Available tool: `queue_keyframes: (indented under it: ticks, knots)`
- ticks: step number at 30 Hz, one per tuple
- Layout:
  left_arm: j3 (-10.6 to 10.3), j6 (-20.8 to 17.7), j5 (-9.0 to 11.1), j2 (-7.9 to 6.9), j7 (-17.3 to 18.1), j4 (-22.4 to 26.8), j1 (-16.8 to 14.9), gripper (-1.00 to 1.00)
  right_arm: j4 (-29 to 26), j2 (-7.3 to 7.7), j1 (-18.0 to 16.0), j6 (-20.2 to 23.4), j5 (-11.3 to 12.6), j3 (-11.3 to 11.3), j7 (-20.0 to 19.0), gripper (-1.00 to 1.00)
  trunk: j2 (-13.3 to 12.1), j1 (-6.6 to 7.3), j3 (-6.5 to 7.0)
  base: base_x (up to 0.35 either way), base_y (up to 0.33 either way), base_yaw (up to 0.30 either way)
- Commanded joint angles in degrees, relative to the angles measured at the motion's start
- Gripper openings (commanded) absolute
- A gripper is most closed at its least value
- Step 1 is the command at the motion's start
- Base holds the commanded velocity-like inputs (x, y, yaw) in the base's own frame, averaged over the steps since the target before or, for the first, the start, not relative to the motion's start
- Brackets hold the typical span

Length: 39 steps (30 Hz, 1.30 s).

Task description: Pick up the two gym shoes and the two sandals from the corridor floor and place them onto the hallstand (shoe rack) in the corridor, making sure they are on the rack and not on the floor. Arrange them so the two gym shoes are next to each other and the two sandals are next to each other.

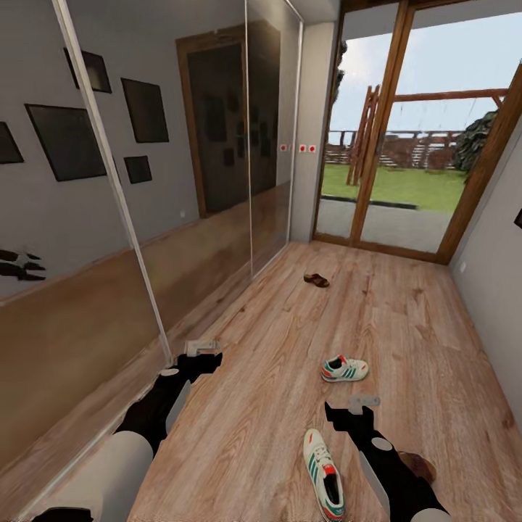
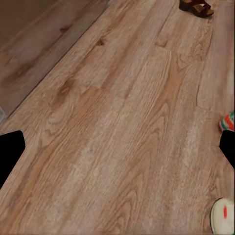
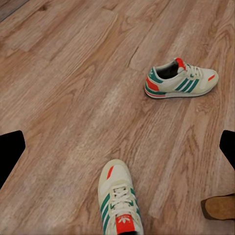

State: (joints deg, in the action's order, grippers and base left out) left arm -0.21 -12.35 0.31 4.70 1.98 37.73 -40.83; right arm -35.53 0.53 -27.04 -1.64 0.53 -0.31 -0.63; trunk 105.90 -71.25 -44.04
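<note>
Lying on the corridor floor (image 1: 406,304): two gym shoes (image 1: 345,369) (image 1: 324,483), two sandals (image 1: 316,280) (image 1: 419,464); both claws (image 1: 201,347) (image 1: 364,401) apart, empty.

Corridor floor (image 1: 406,319): wood planks w/ strong grain, smooth, low satin sheen. Gym shoes (image 3: 180,79) (image 3: 119,203): matt cream uppers, cloth-like, w/ laces; green stripes seen. Sandal (image 1: 316,280): dark brown, leather-like, matt. Mirrored wardrobe doors (image 1: 109,239): glossy, reflective. Door frame (image 1: 380,123): brown wood, glass panes.

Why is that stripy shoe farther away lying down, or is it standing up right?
Standing upright: the farther gym shoe rests on its sole on the corridor floor, opening facing up.
</note>
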Motion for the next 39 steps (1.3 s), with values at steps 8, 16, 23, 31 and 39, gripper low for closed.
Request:
queue_keyframes:
  ticks: [8, 16, 23, 31, 39]
  knots:
    - [0.03, -0.31, 0.12, 1.1, 0.87, 0.55, -0.04, 1.0, 0.01, 0.0, -0.03, -0.19, 0.04, -0.04, -0.07, 1.0, 3.25, -1.76, -2.24, 0.0, 0.0, -0.046]
    - [0.08, -0.3, 0.09, 1.02, 0.92, 0.59, -0.04, 1.0, -0.04, 0.0, -0.03, -0.2, 0.01, 0.03, -0.03, 1.0, 6.46, -3.51, -4.43, 0.0, 0.0, -0.047]
    - [0.11, -0.3, 0.11, 1.01, 0.92, 0.59, -0.04, 1.0, -0.04, 0.0, -0.03, -0.2, 0.0, 0.05, -0.05, 1.0, 9.26, -5.05, -6.34, 0.0, 0.0, -0.002]
    - [0.12, -0.3, 0.09, 0.98, 0.92, 0.59, -0.04, 1.0, -0.04, 0.0, -0.03, -0.2, 0.0, 0.05, -0.05, 1.0, 12.47, -6.81, -8.52, 0.0, 0.0, 0.0]
    - [0.12, -0.3, 0.09, 0.96, 0.92, 0.59, -0.04, 1.0, 0.02, 0.0, -0.03, -0.2, 0.0, 0.03, -0.06, 1.0, 15.68, -8.56, -10.71, 0.0, 0.0, 0.0]
